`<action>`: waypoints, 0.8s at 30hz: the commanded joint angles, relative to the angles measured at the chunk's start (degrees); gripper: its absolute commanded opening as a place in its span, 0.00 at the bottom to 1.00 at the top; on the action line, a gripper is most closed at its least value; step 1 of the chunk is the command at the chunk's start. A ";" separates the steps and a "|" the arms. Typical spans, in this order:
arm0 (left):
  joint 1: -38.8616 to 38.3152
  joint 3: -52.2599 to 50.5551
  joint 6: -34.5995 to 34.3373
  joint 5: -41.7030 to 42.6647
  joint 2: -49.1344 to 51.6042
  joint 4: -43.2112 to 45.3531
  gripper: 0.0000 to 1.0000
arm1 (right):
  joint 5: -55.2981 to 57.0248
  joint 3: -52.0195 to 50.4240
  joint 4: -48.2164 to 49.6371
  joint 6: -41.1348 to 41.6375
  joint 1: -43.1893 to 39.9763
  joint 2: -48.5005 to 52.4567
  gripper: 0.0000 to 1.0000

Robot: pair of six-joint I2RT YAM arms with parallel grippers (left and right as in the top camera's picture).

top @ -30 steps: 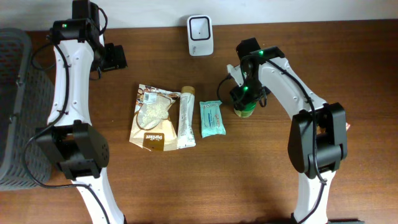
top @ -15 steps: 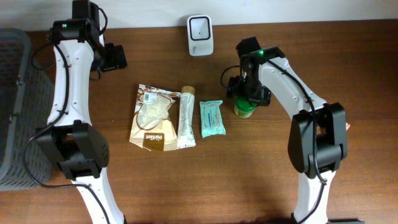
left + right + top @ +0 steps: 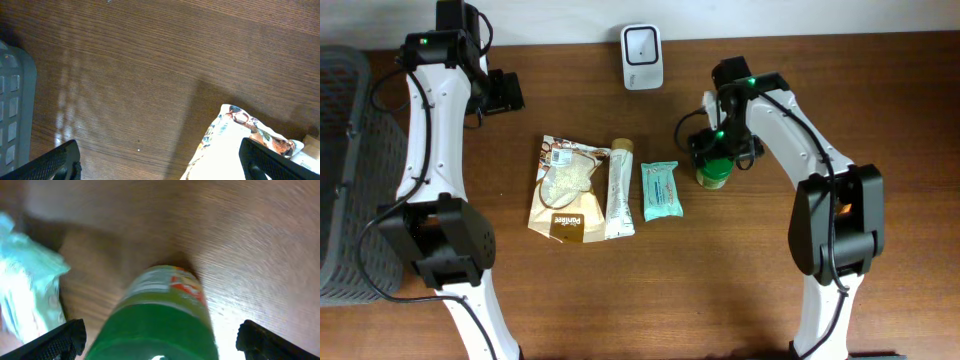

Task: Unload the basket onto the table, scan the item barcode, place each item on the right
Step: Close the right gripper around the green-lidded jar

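Note:
A small jar [image 3: 712, 176] with a green lid and a yellow-green label stands upright on the wooden table, right of the teal pack. My right gripper [image 3: 722, 150] hovers just over it. In the right wrist view the jar [image 3: 162, 305] fills the space between the two fingers, and my right gripper [image 3: 167, 340] is open with a gap on each side. The white barcode scanner [image 3: 642, 44] stands at the table's back edge. My left gripper [image 3: 506, 92] is open at the back left, with nothing between its fingers.
A brown-and-white snack pouch [image 3: 565, 187], a white tube [image 3: 620, 188] and a teal wipes pack [image 3: 661, 190] lie in a row mid-table. The pouch's corner [image 3: 240, 145] shows in the left wrist view. A grey basket [image 3: 340, 170] stands at the left edge.
My right gripper has opened wide and let go of the jar, which now stands free on the table. The right arm shifted slightly to the right. The left arm has not moved.

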 commanded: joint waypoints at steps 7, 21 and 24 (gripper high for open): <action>0.31 1.16 0.94 0.59 -0.02 0.11 0.99 | 1.27 -2.43 -0.33 -1.70 1.51 0.42 0.89; 0.31 1.16 0.94 0.59 -0.02 0.11 0.99 | 1.29 -2.89 -2.86 14.84 1.51 0.42 0.73; 0.24 1.16 0.94 0.59 -0.02 0.11 0.99 | 1.29 -2.86 -2.86 14.78 1.51 0.39 0.72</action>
